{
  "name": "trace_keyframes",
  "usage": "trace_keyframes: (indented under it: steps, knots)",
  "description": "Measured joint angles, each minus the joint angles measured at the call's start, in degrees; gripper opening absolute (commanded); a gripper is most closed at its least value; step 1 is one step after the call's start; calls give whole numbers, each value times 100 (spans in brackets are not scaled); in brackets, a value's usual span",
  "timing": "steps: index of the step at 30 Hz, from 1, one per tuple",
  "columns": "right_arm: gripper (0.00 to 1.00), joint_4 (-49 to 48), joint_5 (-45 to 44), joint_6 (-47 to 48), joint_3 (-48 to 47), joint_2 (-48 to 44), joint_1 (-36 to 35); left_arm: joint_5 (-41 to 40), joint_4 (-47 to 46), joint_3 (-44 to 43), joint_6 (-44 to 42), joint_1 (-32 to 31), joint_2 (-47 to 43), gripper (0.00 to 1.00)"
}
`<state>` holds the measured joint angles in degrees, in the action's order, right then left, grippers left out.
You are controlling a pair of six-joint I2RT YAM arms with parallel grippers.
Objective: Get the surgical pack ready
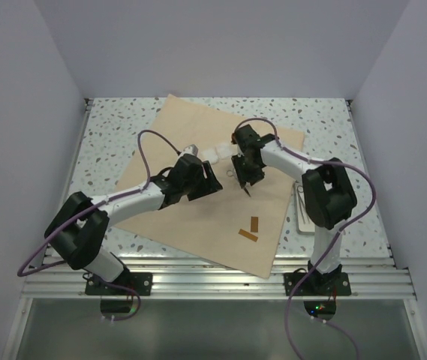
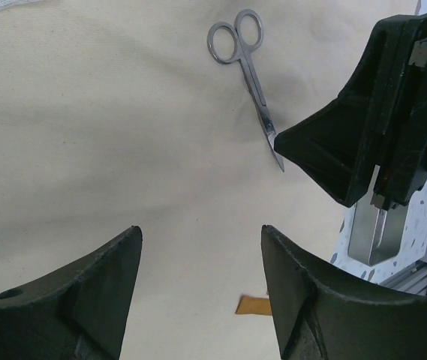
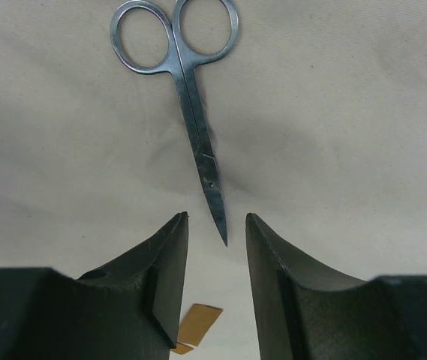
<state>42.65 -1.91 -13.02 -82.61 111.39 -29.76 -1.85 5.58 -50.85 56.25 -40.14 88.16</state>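
The surgical pack (image 1: 198,225) is a wide tan cloth sheet spread flat on the speckled table. Small steel scissors (image 3: 190,112) lie flat on the cloth, rings away from the right wrist camera, blades closed. My right gripper (image 3: 217,219) is open just above the blade tip, and its fingers do not touch the scissors. In the top view the right gripper (image 1: 247,184) hovers over the sheet's middle. My left gripper (image 2: 202,232) is open wide over bare cloth, nothing between its fingers, left of the scissors (image 2: 254,82). From above, the left gripper (image 1: 211,182) faces the right one.
White gauze squares (image 1: 217,154) lie on the cloth behind the grippers. A small silver metal tray (image 1: 302,210) sits on the table by the sheet's right edge, near the right arm. Two brown tape pieces (image 1: 252,227) lie on the cloth's near part.
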Motion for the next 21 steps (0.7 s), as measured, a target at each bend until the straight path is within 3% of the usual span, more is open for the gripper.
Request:
trace_keyframes:
  steps: [13, 21]
  knots:
    - [28, -20, -140, 7, -98, 455, -61, 4, 4, 7, -11, 0, 0, 68]
    - [7, -17, -177, 9, -129, 483, -61, 11, -7, 98, -11, 0, -66, 68]
